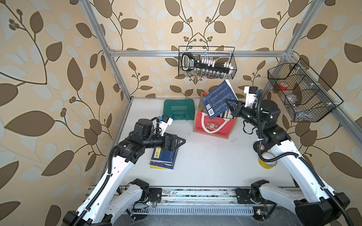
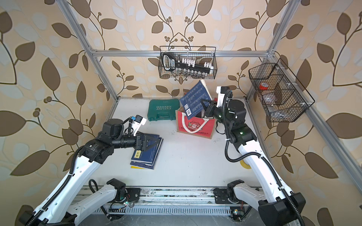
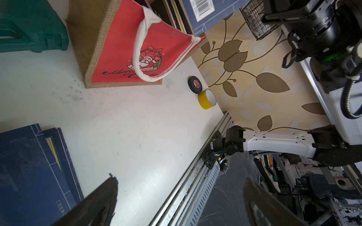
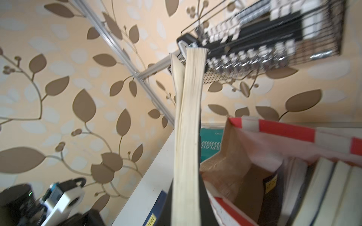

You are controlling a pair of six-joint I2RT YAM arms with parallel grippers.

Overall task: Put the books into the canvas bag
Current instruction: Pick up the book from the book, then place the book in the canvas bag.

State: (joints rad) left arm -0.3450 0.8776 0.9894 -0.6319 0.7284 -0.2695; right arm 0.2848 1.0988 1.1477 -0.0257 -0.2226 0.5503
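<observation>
1. My right gripper (image 1: 230, 104) is clenched on a navy book (image 1: 220, 97), pinching it at the edge that faces 4 o'clock. In the right wrist view its cream page edge runs straight out from between my jaws.
2. That navy book hangs in the air, tilted. Its barcode corner is lowest and its top corner leans toward 1 o'clock, just below the wire basket (image 1: 207, 62) on the back wall. It is over the mouth of the bag (image 1: 213, 125). I cannot tell whether the low corner has passed the rim.
3. The bag stands upright on the surface (image 1: 205, 166), at about 1 o'clock from the middle. Its red Santa panel faces 6 o'clock and a white handle (image 3: 141, 58) is draped down over that panel. Inside it, more books (image 4: 333, 185) stand on edge toward the 3 o'clock side.
4. My left gripper (image 3: 180, 205) is released, with its jaws spread wide and nothing between them. In both top views it sits over the 12 o'clock end of the stack (image 1: 164, 158). I cannot tell whether a finger touches the top cover.
5. The stack lies flat at about 8 o'clock, well apart from the bag. It has navy covers on top and a yellow one peeking out at the bottom.
6. A green case (image 1: 178, 109) lies closed at 11 o'clock, just beside the bag's 9 o'clock side.
7. A yellow tape (image 3: 206, 98) and a black roll (image 3: 195, 84) sit side by side at 4 o'clock, near the surface's edge.
</observation>
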